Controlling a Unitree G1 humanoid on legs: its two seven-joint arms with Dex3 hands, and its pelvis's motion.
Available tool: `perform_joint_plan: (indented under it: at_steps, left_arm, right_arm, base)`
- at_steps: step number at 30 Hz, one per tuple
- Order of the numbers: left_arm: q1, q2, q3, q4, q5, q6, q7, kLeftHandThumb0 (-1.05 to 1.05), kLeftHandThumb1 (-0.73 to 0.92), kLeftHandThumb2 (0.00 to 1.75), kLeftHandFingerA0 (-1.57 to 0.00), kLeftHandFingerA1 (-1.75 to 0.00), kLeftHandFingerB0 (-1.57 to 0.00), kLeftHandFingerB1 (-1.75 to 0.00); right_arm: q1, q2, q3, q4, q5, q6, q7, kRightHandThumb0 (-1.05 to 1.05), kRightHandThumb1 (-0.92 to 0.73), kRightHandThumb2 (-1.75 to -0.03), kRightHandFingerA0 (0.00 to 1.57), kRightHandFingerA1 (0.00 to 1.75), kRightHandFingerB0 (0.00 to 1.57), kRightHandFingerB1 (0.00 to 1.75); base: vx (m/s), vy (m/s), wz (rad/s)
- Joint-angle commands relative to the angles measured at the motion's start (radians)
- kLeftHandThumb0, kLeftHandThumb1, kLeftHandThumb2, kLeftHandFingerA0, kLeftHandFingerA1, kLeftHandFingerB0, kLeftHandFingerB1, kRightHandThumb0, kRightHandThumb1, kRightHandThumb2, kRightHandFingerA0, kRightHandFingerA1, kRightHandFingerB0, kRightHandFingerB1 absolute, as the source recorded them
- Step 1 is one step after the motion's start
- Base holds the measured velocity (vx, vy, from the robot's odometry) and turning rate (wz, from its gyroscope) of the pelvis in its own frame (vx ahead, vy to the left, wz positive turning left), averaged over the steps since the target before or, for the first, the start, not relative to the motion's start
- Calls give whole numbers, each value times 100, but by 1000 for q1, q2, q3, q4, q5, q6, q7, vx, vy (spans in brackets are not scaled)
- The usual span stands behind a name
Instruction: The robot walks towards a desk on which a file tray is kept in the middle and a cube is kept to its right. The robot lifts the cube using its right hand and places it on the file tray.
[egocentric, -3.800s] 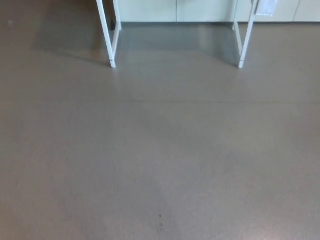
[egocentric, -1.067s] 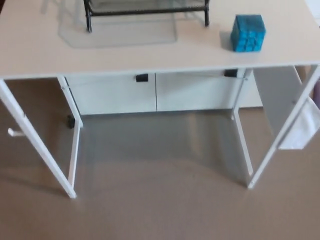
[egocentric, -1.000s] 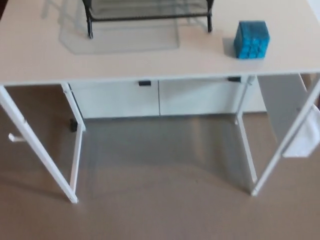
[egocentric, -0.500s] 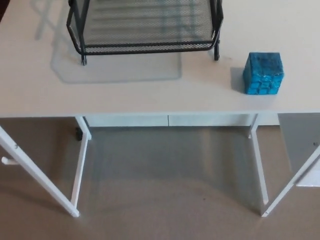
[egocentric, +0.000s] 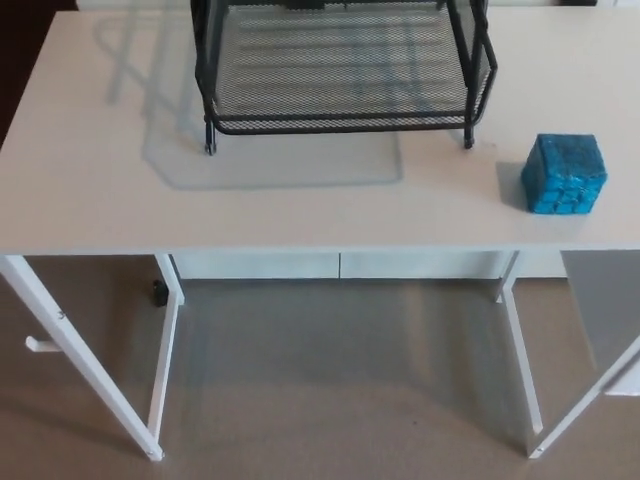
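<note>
We find the blue cube (egocentric: 565, 174) resting on the white desk (egocentric: 90, 180), close to its front edge and toward the right side of the head view. It sits apart from the black mesh file tray (egocentric: 340, 125), which stands to its left and further back, in the middle of the desktop. The tray's mesh bed looks bare. Neither of our hands shows in the view, so we cannot tell how far open the right hand is, and nothing is in its grasp as far as we can see. Below the desk we see its white legs and the grey floor (egocentric: 340, 380). We judge the walk up to the desk to be nearly or fully done. What remains is the reach with the right hand, the grasp, the lift and the placing on the tray.
</note>
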Motion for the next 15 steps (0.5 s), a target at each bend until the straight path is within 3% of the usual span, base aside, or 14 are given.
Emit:
perform_joint_plan:
  at_steps: [1, 2, 3, 5, 6, 7, 8, 9, 12, 13, 14, 15]
  left_arm:
    - [18, 13, 7, -21, -4, 5, 6, -36, 53, 110, -4, -54, 0, -50]
    - [4, 14, 9, 18, -4, -18, 0, -76, 90, 67, -9, -46, -15, -31]
    - [10, 14, 11, 14, -5, -17, 2, -37, 52, 110, -3, -53, 0, -50]
    - [12, 15, 14, 16, -5, -20, 1, -37, 52, 110, -3, -53, 0, -50]
    - [8, 11, 15, 25, -3, -20, 12, -37, 52, 110, -4, -54, 0, -49]
    - [8, 13, 9, 28, 7, -22, 20, -37, 52, 110, -3, -53, 0, -50]
    - [8, 13, 7, 30, 9, -21, 23, -37, 52, 110, -3, -53, 0, -50]
    - [6, 7, 19, 41, -5, -35, 17, -37, 52, 110, -4, -53, 0, -50]
    - [12, 6, 23, 35, -5, -28, 26, -37, 51, 109, -3, -53, 0, -49]
    - [2, 7, 14, 35, 7, -10, 42, -79, 90, 67, -19, -45, -15, -32]
    - [7, 4, 21, 26, -4, -5, 32, -38, 50, 109, -2, -52, 0, -50]
    - [8, 4, 21, 24, -5, -4, 31, -38, 50, 109, -2, -52, 0, -50]
  right_arm:
    - [51, -32, -13, -109, -16, 82, 3, -75, -60, -84, 33, 43, 9, 32]
    - [52, -23, -19, -117, -10, 93, 4, -73, -60, -81, 28, 41, 9, 33]
    - [58, -25, -7, -142, -31, 131, 16, -74, -60, -86, 27, 42, 6, 31]
    - [68, -24, -12, -161, -32, 143, 19, -74, -60, -86, 27, 42, 6, 31]
    - [65, -26, 11, -175, -65, 175, 20, -74, -73, -62, 35, 33, 10, 27]
    - [67, -24, 4, -168, -53, 150, 19, -72, -71, -61, 36, 33, 9, 27]
    - [68, -22, -4, -162, -39, 133, 18, -72, -71, -61, 36, 33, 9, 27]
    - [38, -12, -6, -107, -28, 101, 21, -71, -60, -86, 42, 47, 6, 29]
    - [-61, 27, -7, 82, -9, 14, 4, -72, -57, -85, 49, 48, 5, 28]
    - [-105, 49, -30, 131, 22, 5, 26, -64, -56, -80, 58, 50, 5, 28]
    - [-117, 52, -39, 147, 35, -4, 47, -64, -56, -81, 56, 50, 5, 27]
    - [-125, 53, -39, 161, 33, -12, 47, -64, -56, -81, 56, 50, 5, 27]
  base:
    - [121, 42, 3]
    - [176, -43, 14]
    - [43, -59, 18]
    - [-9, -108, 17]
    - [-19, -95, -7]
    - [0, 0, 0]
    - [173, -29, -4]
    - [115, 17, -3]
    - [101, 73, -13]
    - [122, 164, -13]
    - [164, 187, -18]
    - [164, 229, -28]
